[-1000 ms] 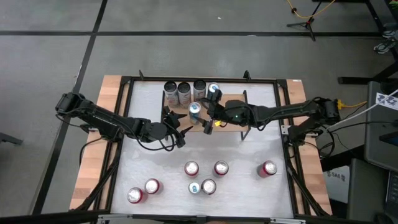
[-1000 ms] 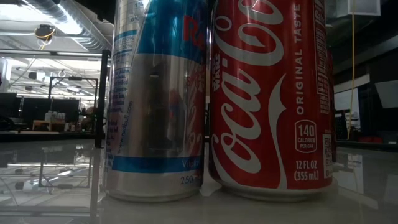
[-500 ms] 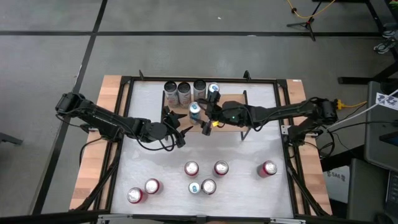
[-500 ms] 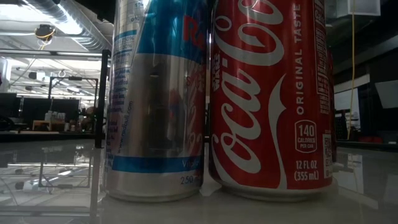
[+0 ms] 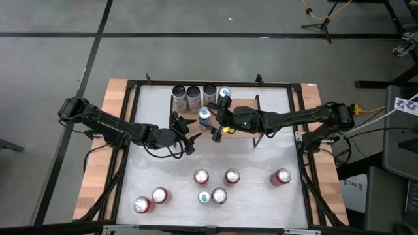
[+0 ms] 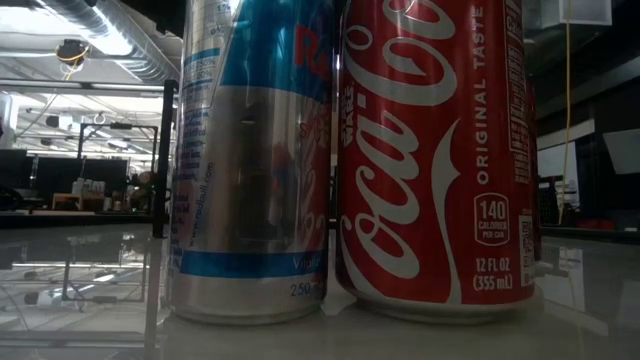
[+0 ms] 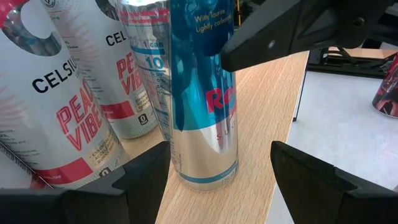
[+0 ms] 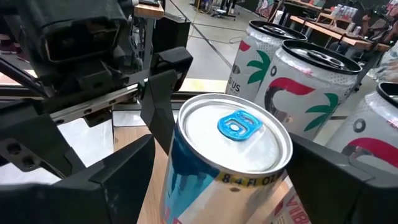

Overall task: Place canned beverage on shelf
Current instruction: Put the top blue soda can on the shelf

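A slim blue-and-silver can [image 7: 202, 93] stands upright with its base on the shelf's light wood plank [image 7: 267, 124], also seen from above as the can [image 5: 204, 115] on the shelf [image 5: 247, 103]. My right gripper [image 8: 224, 180] is open, its fingers on either side of the can's upper part. My left gripper [image 7: 219, 162] is open too, a little short of the can as it comes from the table's left, its fingers pointing at the can's base. White cans [image 5: 193, 94] and another blue can [image 5: 224, 93] stand along the shelf's far edge. My right gripper comes at the blue can nearly level from the table's right. One finger [image 7: 280, 37] lies right at the can's upper side [image 7: 231, 56]; whether it touches I cannot tell. The can stands upright on the plank.
On the table's near half stand red cans [image 5: 201, 176], [image 5: 232, 176], [image 5: 281, 177], [image 5: 150, 200] and a pair right before the low camera: a blue-silver can [image 6: 250, 160] and a red cola can [image 6: 440, 150]. Black frame rails edge the table.
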